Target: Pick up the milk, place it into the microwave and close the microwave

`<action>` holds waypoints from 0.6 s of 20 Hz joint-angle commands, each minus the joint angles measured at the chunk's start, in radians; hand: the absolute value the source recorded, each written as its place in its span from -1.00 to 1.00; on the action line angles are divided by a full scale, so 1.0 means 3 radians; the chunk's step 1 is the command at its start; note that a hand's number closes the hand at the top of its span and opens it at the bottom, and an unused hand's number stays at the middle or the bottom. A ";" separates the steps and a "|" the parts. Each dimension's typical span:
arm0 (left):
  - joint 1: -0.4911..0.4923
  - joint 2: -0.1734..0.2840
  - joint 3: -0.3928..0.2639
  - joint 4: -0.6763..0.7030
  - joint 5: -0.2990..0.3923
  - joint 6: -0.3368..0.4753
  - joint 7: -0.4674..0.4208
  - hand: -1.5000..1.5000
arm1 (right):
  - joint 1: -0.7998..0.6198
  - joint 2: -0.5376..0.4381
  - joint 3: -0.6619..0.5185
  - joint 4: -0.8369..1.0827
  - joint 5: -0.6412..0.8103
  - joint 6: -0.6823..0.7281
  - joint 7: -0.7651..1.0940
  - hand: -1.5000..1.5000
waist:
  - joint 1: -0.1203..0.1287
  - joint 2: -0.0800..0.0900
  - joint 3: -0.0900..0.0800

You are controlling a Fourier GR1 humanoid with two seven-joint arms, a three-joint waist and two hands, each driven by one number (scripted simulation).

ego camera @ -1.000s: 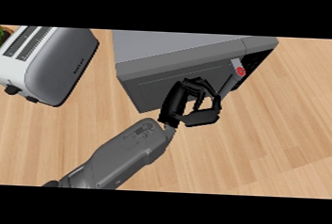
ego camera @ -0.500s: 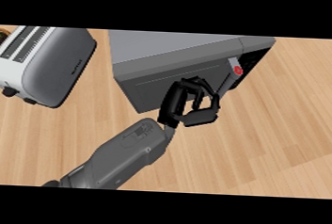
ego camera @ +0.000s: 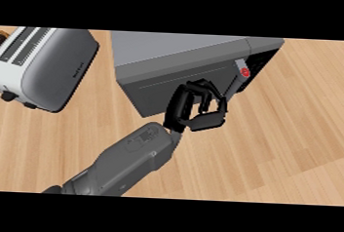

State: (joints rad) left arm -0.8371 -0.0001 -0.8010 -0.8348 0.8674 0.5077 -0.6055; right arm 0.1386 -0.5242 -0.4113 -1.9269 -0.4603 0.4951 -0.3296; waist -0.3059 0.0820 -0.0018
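Reaching up to the microwave [ego camera: 184, 65] front, left hand [ego camera: 197, 107], fingers curled, holding nothing.

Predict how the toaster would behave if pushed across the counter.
The toaster looks rigid and boxy, so it would probably slide, not roll. It sits broad and low on the wooden counter, so tipping seems unlikely.

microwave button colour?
Red, on the microwave's control panel, button, head view.
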 commanded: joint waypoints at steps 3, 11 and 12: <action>-0.0289 0.0000 0.0111 0.0273 0.0124 -0.0060 -0.0016 1.00 | -0.0125 -0.0165 -0.0129 0.0097 -0.0053 0.0018 0.0034 -1.00 | -0.0051 0.0047 -0.0002; -0.0367 0.0000 0.0072 0.0313 0.0225 -0.0041 -0.0105 1.00 | -0.0252 -0.0385 -0.0247 0.0229 0.0000 0.0054 0.0058 -1.00 | -0.0054 0.0054 0.0004; -0.0332 0.0000 0.0061 0.0320 0.0234 -0.0051 -0.0150 1.00 | -0.0260 -0.0396 -0.0256 0.0220 -0.0006 0.0063 0.0050 -1.00 | -0.0073 0.0059 0.0002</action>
State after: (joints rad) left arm -0.8481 0.0005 -0.8212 -0.8172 0.9185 0.5128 -0.6675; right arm 0.0746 -0.6134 -0.4696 -1.8742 -0.4698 0.5064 -0.3138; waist -0.3123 0.0846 0.0006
